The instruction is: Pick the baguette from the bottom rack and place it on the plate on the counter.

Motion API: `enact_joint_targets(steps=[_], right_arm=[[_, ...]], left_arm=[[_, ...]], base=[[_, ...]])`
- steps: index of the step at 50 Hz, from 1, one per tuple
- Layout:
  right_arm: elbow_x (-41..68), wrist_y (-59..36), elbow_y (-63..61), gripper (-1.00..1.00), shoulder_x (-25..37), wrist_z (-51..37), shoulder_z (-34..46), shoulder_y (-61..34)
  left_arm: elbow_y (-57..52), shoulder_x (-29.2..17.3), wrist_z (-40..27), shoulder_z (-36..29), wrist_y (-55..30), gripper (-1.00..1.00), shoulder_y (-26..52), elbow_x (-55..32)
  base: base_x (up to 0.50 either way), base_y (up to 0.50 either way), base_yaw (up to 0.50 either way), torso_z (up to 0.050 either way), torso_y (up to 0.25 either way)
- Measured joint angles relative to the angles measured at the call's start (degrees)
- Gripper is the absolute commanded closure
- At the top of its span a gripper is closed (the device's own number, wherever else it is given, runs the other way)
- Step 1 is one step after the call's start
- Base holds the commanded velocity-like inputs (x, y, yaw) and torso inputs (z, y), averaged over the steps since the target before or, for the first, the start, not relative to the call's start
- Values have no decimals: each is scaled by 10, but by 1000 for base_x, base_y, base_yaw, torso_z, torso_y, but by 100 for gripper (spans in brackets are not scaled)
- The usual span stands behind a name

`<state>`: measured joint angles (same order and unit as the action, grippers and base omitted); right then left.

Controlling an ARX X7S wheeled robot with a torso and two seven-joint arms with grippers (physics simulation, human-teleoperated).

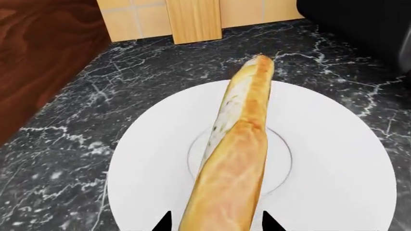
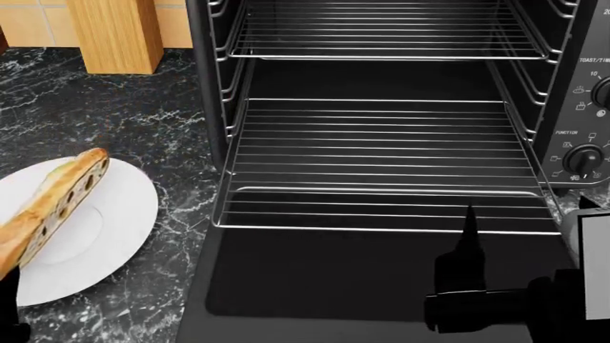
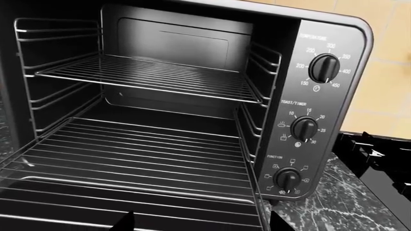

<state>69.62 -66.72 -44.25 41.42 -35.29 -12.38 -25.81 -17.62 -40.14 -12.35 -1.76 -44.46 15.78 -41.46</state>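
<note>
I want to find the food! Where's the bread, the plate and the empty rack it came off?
baguette [image 1: 247, 120]: left wrist view, crust mid-loaf.
plate [image 1: 334, 159]: left wrist view, bare white rim.
bottom rack [image 2: 381, 153]: head view, middle rods.

I see the plate [image 2: 105, 214] lying on the counter [image 2: 143, 121] at its left edge, to the left of the toaster oven [image 3: 314, 120]. The baguette [image 2: 53, 204] lies across the plate, one end toward the wooden block [image 2: 116, 32] at the counter's back edge. The bottom rack [image 2: 381, 164] juts forward out of the oven, under the upper rack [image 2: 386, 32].
</note>
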Motion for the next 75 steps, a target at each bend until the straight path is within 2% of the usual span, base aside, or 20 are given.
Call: enact_joint_targets(steps=[26,27,59,75], right_arm=[[-2,8,4,-100,2,-1,10,0],[-2,8,4,-100,2,-1,11,0],[-6,21,5,-100,5,0,16,9],[-5,25,8,-100,6,-1,22,3]], left_arm=[[10,0,8,0,2,100,0,-4],[9,0,8,0,1,-100,1,-5],[-43,-12,-18,29,-23,-100,20,-44],[-128,-35,-52,70,-72,-100,40,-114]], base=[[0,0,0,0,0],[0,0,0,0,0],[0,0,0,0,0],[0,0,0,0,0]])
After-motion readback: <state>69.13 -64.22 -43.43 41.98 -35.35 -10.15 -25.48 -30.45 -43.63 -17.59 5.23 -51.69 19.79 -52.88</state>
